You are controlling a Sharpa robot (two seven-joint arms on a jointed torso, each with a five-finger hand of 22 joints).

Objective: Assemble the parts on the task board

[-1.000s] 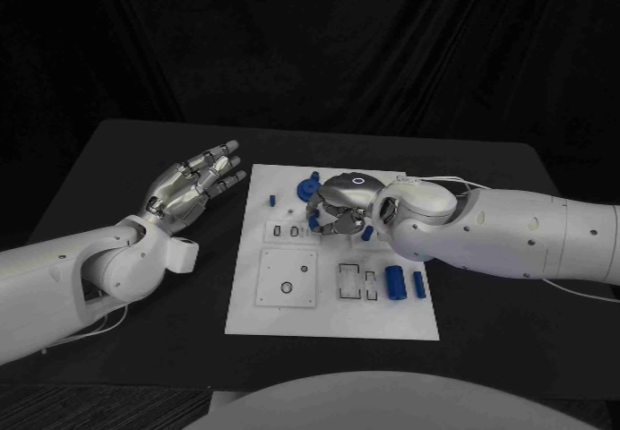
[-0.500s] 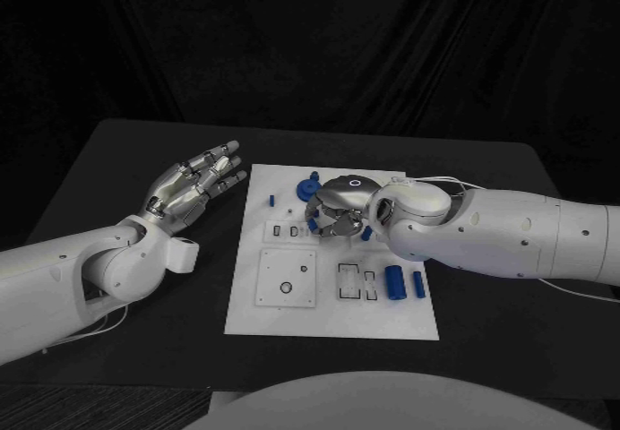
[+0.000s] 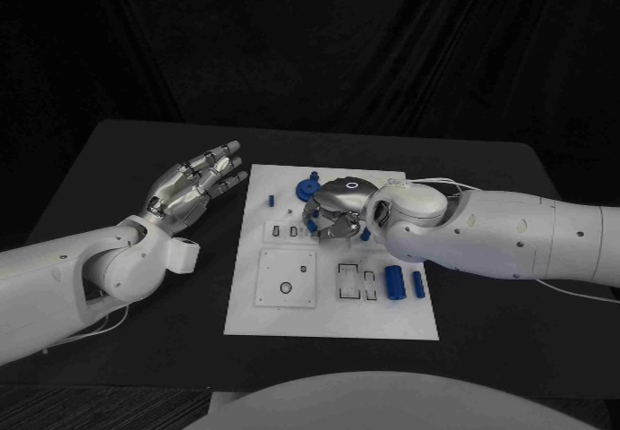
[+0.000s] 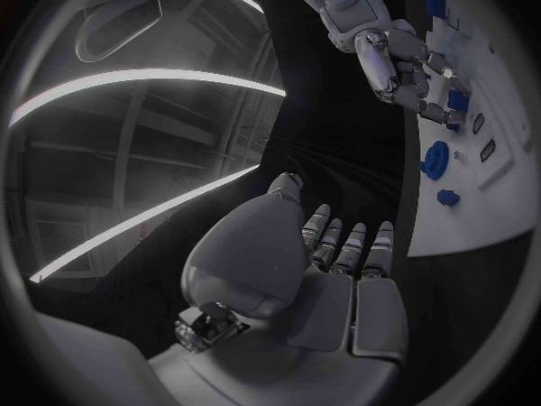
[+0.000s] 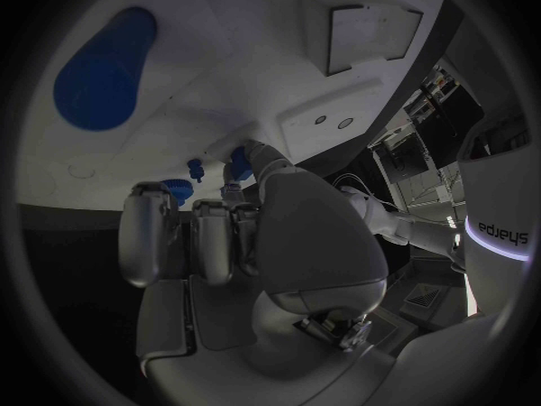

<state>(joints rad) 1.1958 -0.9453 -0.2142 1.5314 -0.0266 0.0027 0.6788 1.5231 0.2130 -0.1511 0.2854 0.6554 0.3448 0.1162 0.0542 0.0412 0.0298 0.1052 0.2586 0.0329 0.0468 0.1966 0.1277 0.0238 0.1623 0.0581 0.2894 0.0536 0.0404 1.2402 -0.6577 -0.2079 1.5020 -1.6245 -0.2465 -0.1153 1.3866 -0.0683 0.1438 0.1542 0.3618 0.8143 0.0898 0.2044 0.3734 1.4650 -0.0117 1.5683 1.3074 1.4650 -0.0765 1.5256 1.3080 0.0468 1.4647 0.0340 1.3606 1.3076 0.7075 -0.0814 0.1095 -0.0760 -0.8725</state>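
Right hand over the task board, fingers curled, grip unclear; left hand beside the board's far left edge, fingers apart; blue parts near its right edge.

Both arms are glossy white with rounded shells and small dark screw holes. The left hand and right hand are silver metal with segmented fingers. A thin white cable loops at the right wrist.
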